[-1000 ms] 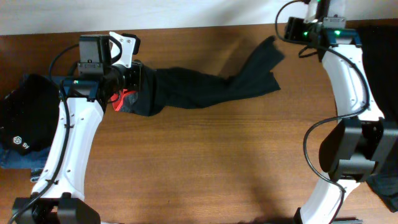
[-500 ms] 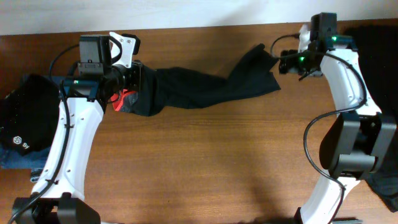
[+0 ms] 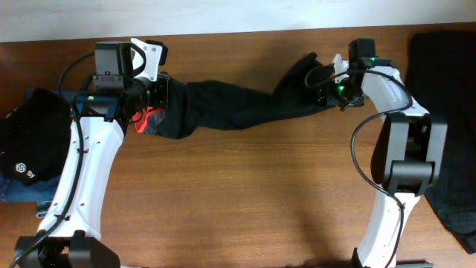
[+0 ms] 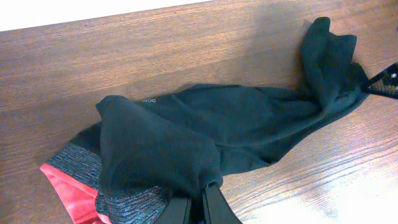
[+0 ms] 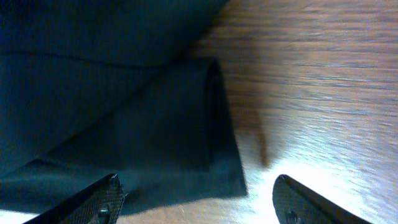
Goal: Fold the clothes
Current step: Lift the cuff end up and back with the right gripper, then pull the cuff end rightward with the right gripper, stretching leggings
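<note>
Long black trousers lie stretched across the far part of the table, the red-orange and grey waistband at their left end. My left gripper is shut on the waist end; in the left wrist view its fingers pinch black fabric beside the waistband. My right gripper is open, low over the leg cuffs. In the right wrist view its fingers straddle the corner of a trouser cuff without touching it.
A black garment lies on blue denim jeans at the left table edge. More dark cloth covers the right edge. The white wall runs along the table's far edge.
My right arm has swung down and left from the back right corner to the trouser cuffs. The left arm and the waist end have not moved.
</note>
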Robot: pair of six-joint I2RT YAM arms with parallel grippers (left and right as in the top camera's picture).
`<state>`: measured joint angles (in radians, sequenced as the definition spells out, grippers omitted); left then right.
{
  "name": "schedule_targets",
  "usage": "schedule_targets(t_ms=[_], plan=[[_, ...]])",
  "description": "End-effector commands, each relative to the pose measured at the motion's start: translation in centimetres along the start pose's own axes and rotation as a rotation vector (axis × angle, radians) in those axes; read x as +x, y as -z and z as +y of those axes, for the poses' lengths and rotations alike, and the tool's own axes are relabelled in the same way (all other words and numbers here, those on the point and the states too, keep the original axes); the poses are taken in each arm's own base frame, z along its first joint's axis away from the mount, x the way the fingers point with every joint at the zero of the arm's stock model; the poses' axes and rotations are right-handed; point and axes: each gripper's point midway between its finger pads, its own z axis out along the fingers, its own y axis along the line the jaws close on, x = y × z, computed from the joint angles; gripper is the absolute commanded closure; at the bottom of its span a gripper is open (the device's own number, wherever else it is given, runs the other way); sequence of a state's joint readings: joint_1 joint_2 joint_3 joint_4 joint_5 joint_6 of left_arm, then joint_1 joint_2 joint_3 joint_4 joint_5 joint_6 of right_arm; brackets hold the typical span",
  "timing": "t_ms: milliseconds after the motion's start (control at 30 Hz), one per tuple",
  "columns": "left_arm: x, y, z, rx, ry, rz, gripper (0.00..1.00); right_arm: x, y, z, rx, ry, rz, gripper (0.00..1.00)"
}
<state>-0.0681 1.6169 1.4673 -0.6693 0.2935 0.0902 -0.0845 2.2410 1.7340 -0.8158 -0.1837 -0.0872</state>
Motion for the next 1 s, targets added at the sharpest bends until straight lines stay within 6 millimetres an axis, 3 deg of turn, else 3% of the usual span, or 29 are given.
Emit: schedule_targets(t_ms=[0, 133, 200, 233, 267, 433, 533, 600, 767, 800, 833, 967], plan=[[0.1, -0.1, 0.1, -0.006, -0.021, 0.003, 0.94, 0.9, -1.9, 0.6, -0.022, 0.018, 0.04, 0.19], [0.1, -0.1, 0.1, -0.006, -0.021, 0.003, 0.92, 1.9, -3.6, 1.0, -0.03, 0.022, 0.082, 0.23], [0.1, -0.1, 0.1, -0.006, -0.021, 0.003, 0.92, 2.1, -4.0, 1.4, -0.034, 0.03, 0.09, 0.48], [0.1, -0.1, 0.1, -0.006, -0.021, 0.003, 0.92, 2.1, -4.1, 1.7, -0.036, 0.036, 0.091, 0.85], [0.1, -0.1, 0.1, -0.006, -0.021, 0.003, 0.92, 2.1, -4.1, 1.8, -0.036, 0.037, 0.093, 0.96], [0.1, -0.1, 0.2, -0.009, -0.02, 0.003, 0.92, 2.3, -2.9, 1.8, -0.026, 0.033, 0.112, 0.96], [0.2, 0.0, 1.4, -0.08, -0.02, 0.01, 0.95, 1.4, 0.2, 0.7, 0.017, 0.02, 0.094, 0.96], [0.2, 0.2, 1.8, -0.109, -0.022, 0.009, 0.96, 0.1, 3.4, -0.2, 0.049, 0.008, 0.054, 0.96], [-0.3, 1.1, 2.3, -0.134, -0.02, -0.011, 0.96, -3.3, 14.1, -2.2, 0.097, -0.032, -0.124, 0.96], [-0.3, 1.3, 2.3, -0.135, -0.019, -0.013, 0.96, -4.0, 17.8, -2.9, 0.115, -0.048, -0.19, 0.96], [-0.2, 1.3, 2.3, -0.135, -0.018, -0.01, 0.96, -4.2, 19.6, -3.2, 0.124, -0.055, -0.221, 0.96], [0.4, 1.3, 2.1, -0.125, -0.012, 0.013, 0.96, -3.8, 23.3, -3.9, 0.141, -0.079, -0.267, 0.96]])
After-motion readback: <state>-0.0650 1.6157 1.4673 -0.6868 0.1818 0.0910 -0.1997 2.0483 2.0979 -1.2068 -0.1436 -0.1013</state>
